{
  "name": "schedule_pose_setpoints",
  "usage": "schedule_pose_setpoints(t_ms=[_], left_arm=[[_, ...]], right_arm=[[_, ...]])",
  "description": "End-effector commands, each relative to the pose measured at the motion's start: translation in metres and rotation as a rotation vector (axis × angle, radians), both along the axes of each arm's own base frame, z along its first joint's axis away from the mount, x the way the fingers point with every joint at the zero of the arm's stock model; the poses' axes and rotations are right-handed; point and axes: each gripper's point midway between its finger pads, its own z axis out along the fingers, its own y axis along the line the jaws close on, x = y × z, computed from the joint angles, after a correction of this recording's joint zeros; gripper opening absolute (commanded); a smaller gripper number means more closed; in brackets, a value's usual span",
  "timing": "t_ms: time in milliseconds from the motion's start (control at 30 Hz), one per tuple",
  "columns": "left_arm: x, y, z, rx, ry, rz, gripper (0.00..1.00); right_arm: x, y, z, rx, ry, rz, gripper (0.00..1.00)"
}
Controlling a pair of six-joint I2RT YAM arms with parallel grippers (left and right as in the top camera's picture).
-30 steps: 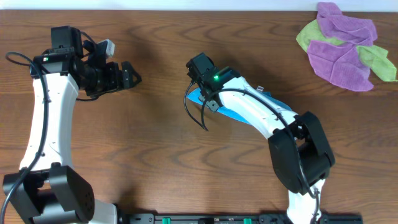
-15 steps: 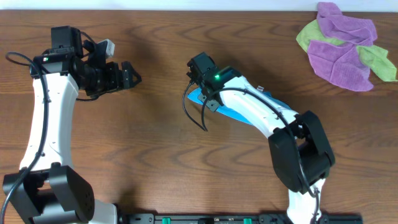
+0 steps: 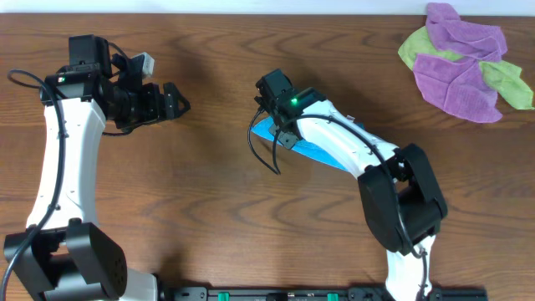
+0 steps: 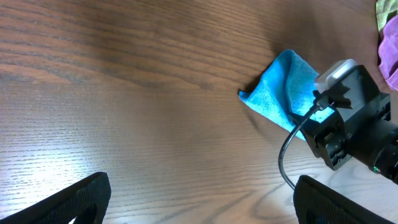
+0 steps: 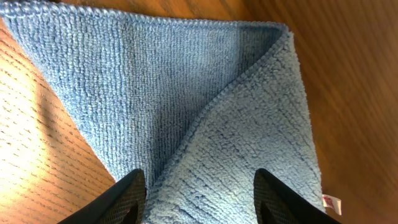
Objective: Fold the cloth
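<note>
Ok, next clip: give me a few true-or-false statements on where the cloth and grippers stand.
1. The cloth lies under the right gripper. True.
2. The left gripper grips a cloth corner. False: it is open over bare table, apart from the cloth.
3. The cloth lies in one flat layer. False: one part is folded over another.
4. A heap of purple cloths and green cloths lies at the table's far right. True.

Looked like a robotics lab tbh, not a home: bare wood-grain worktop (image 3: 209,201) w/ white left arm (image 3: 63,159) & right arm (image 3: 351,155) based by a black rail (image 3: 318,293), loose cable (image 3: 266,155), spare purple/lime cloths (image 3: 464,63) heaped in a corner.
</note>
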Motion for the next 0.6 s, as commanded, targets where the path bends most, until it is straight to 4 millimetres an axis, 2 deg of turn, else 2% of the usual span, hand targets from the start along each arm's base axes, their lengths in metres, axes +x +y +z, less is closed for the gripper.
schedule_pose_setpoints(t_ms=[0,233,367,467,500,567], left_arm=[[-0.003,-0.003,0.005,-0.001,-0.018,-0.019,0.95],[-0.003,-0.003,0.004,-0.001,-0.018,-0.019,0.95],[-0.003,-0.003,0.005,-0.001,-0.02,-0.019,0.95],[-0.002,-0.003,0.005,-0.001,-0.021,-0.018,0.95],[-0.002,-0.003,0.005,-0.001,-0.022,-0.018,0.95],[-0.002,-0.003,0.005,-0.001,-0.022,-0.018,0.95]], right_arm=[[0.002,0.002,-0.005,0.003,0.01,-0.002,0.56],[-0.003,-0.001,-0.018,-0.02,0.044,-0.001,0.53],[-0.003,-0.002,-0.02,-0.027,0.046,-0.001,0.43],[-0.003,-0.004,-0.02,-0.038,0.044,-0.004,0.42],[-0.003,-0.004,-0.02,-0.038,0.044,-0.004,0.38],[-0.003,-0.004,-0.02,-0.038,0.045,-0.004,0.17]])
